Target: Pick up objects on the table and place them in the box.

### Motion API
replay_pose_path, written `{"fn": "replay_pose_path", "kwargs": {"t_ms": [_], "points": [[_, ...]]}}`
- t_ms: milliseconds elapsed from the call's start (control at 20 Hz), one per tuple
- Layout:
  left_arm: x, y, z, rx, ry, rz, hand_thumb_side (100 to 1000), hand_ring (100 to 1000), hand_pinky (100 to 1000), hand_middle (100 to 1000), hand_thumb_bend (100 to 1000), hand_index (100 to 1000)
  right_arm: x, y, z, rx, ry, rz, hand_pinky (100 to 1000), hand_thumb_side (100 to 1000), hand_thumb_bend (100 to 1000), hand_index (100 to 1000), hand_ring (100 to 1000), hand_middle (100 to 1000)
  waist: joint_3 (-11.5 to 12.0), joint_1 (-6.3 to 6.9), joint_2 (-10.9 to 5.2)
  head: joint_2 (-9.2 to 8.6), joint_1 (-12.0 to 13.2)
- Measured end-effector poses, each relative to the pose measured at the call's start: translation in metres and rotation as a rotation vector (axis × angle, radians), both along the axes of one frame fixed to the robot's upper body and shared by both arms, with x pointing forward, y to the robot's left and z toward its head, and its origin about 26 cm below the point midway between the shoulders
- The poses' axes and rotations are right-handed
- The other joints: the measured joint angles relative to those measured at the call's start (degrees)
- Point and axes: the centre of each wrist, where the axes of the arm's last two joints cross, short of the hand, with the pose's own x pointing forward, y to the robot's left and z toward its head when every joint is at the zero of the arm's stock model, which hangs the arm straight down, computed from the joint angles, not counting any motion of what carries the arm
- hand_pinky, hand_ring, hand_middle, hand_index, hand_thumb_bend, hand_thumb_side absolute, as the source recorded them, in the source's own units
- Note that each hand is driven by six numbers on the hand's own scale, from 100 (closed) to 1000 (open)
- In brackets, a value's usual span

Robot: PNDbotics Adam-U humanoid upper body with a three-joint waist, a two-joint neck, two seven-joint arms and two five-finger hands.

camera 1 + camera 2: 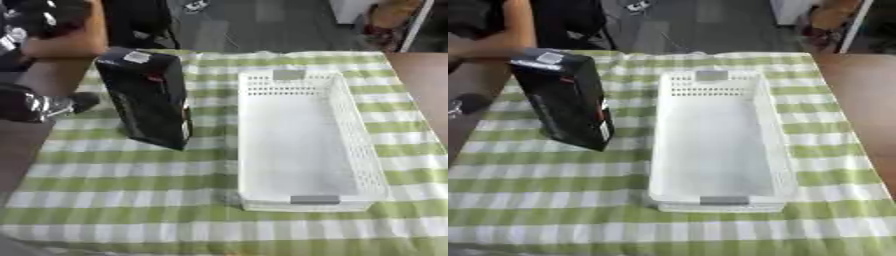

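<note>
Green-and-white checked cloth (131,175) is covering the table, with dark floor lying beyond its far edge and brown wood showing on both sides.

On the cloth's left half, a tall black carton (147,97) is standing on its narrow end, its long axis running nearly vertical and its top leaning a little toward the left and away. A small pale label (136,57) is sitting on its top face, and a small red mark (156,79) is showing near the top of its front edge; a pale strip with a touch of red is running low down its right side. None of the writing on it can be read.

Just to the right of the carton, apart from it, a white perforated plastic basket (354,130) is lying with its long axis running from near to far. Grey tabs are sitting at the middle of its far rim (289,75) and its near rim (314,199). Nothing is lying inside it.

At the left edge, beside the carton and off the cloth, a black and silver part of the robot's left arm (35,106) is showing. Whether its hand is released or clenched cannot be told. It is touching nothing on the cloth. No right hand is showing in either view.
</note>
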Motion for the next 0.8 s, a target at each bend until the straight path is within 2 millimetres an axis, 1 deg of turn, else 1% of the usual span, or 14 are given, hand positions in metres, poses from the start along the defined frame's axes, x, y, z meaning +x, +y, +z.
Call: {"fn": "replay_pose_path", "kwargs": {"t_ms": [150,450,600,800], "points": [[0.008,0.008,0.004,0.051,0.032,0.024,617,855,801,914,1000,985,0.000,0.000,0.000,-0.001,0.002,0.000,781,634,141,806,824,804,0.01,0.03,0.00,0.00,0.00],[0.021,0.023,0.007,0.138,0.022,0.145,635,874,828,930,1000,994,0.000,0.000,0.000,-0.002,0.003,0.001,781,635,141,805,823,803,0.30,-0.11,-0.03,0.00,0.00],[0.031,0.029,0.008,0.164,0.015,0.214,652,878,844,935,1000,995,0.000,0.000,0.000,-0.002,0.003,0.002,781,635,141,805,822,803,0.32,-0.29,-0.10,-0.01,0.00],[0.044,0.033,-0.003,0.160,0.009,0.295,665,879,849,942,1000,995,0.000,0.000,0.000,-0.002,0.004,0.002,781,635,141,805,822,803,0.25,-0.54,-0.16,-0.03,0.00]]}}
